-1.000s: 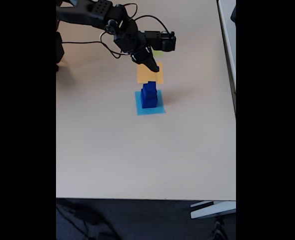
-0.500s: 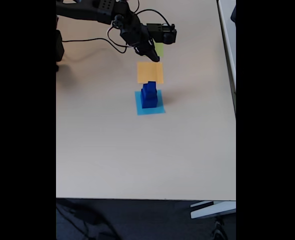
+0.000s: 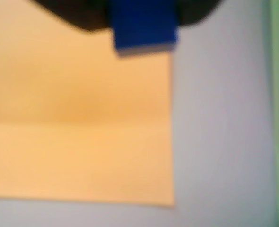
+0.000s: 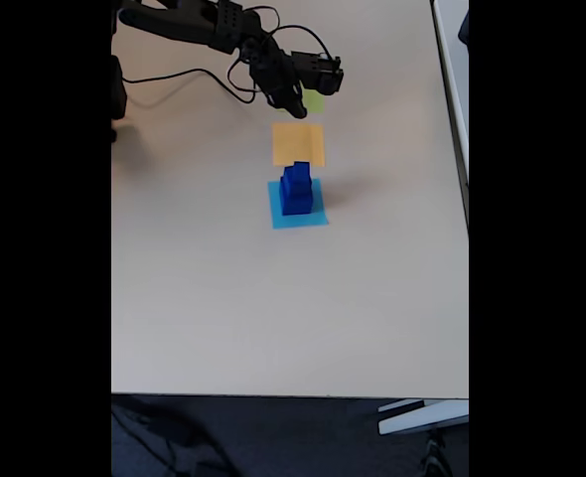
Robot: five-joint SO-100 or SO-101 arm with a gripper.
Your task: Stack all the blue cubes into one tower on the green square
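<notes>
Blue cubes (image 4: 295, 189) sat stacked as a tower on the light-blue square (image 4: 298, 216), not the green square (image 4: 316, 100) farther back. Gripper (image 4: 299, 107) hovered nr green; jaws closed on a blue cube. Only placing prob. left.

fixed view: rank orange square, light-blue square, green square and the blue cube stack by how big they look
1. Orange square and light-blue square, too alike to rank.
2. Blue cube stack.
3. Green square, smallest, partly covered by the arm.
</notes>
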